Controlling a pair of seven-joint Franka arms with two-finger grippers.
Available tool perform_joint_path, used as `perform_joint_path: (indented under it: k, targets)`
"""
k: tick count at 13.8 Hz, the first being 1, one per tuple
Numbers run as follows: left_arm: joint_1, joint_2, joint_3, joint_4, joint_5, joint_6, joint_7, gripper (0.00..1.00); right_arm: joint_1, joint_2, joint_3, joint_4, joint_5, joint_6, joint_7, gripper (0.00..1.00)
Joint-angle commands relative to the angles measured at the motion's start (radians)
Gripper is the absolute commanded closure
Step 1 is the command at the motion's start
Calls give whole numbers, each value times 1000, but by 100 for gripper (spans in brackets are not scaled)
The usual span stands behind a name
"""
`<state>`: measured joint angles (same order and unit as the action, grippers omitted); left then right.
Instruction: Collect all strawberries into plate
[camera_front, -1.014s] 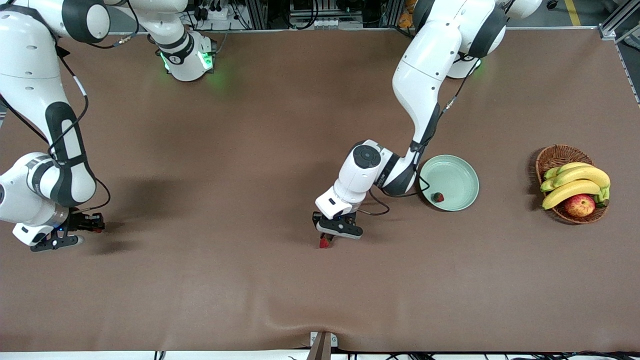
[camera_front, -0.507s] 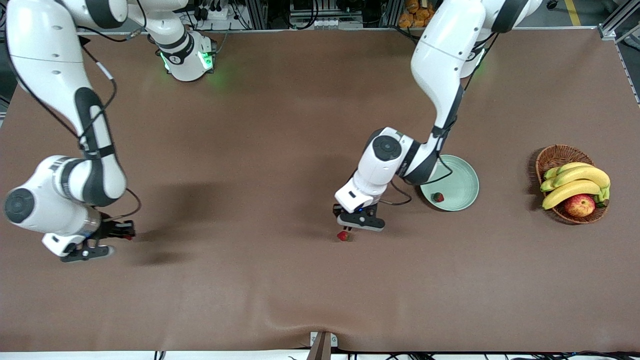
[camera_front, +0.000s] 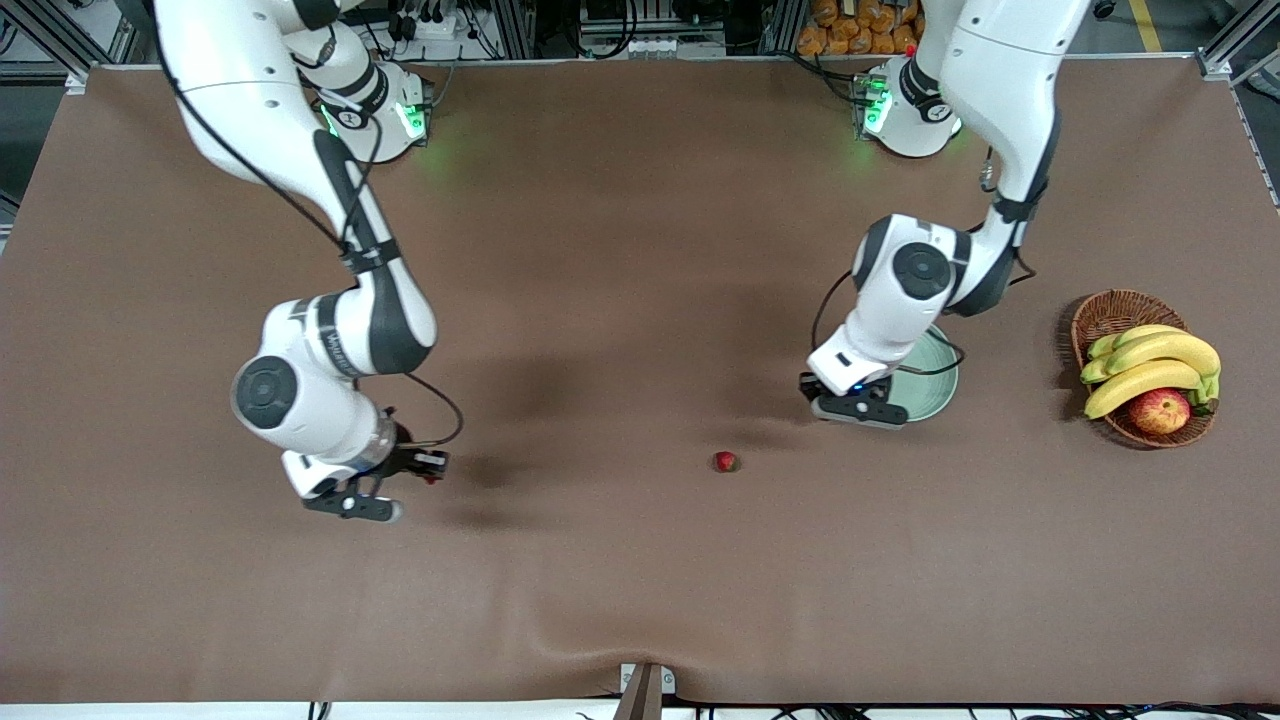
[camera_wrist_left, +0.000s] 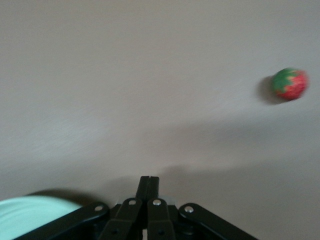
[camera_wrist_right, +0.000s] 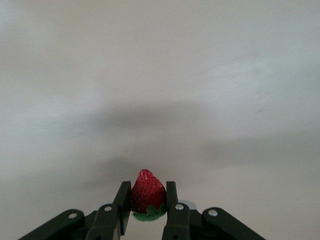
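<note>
1. Right gripper (camera_front: 395, 490) is clamped on one strawberry (camera_wrist_right: 148, 192), aloft over bare table (camera_front: 620, 250) toward the right arm's end.
2. Left gripper (camera_front: 856, 404) is closed and empty, over the plate (camera_front: 940, 385) edge.
3. A loose strawberry (camera_front: 725, 461) lies on the table, nearer the front camera than the plate.
4. Plate contents are hidden by the left arm; judged at least two berries outstanding.

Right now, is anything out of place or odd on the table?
Yes. One strawberry lies loose on the brown table, short of the plate, while the left hand is shut on nothing near the plate's rim. The right hand holds another strawberry.
</note>
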<state>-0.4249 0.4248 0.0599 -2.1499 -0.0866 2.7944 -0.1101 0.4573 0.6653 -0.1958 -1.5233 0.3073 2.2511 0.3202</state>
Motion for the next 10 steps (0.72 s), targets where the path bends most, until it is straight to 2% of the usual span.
perform_joint_path:
  k: [1,2,3,4,5,6,8,10]
  targets:
    - [41,-74,-12,-68,-4,-3,56,100,69,68,-13,100,55,2,121,87]
    - [41,-66,-12,-64,-4,-3,61,100,92,85,-13,121,58,22,166,87]
    - [34,-55,-12,-53,-4,-3,47,84,116,105,-13,144,58,54,209,87]
    - [23,-29,-15,-15,-8,-3,38,43,144,131,-11,167,58,92,259,87]
    - [9,7,-29,37,-19,-3,17,24,168,154,-11,187,58,119,301,87]
    - [0,46,-46,100,-19,-3,-43,15,190,180,-11,208,58,134,341,87]
    - [-23,139,-87,235,-19,-3,-158,11,230,214,-11,219,56,150,393,87]
    - [-66,207,-88,338,-18,-1,-233,4,262,218,-13,215,47,147,422,87]
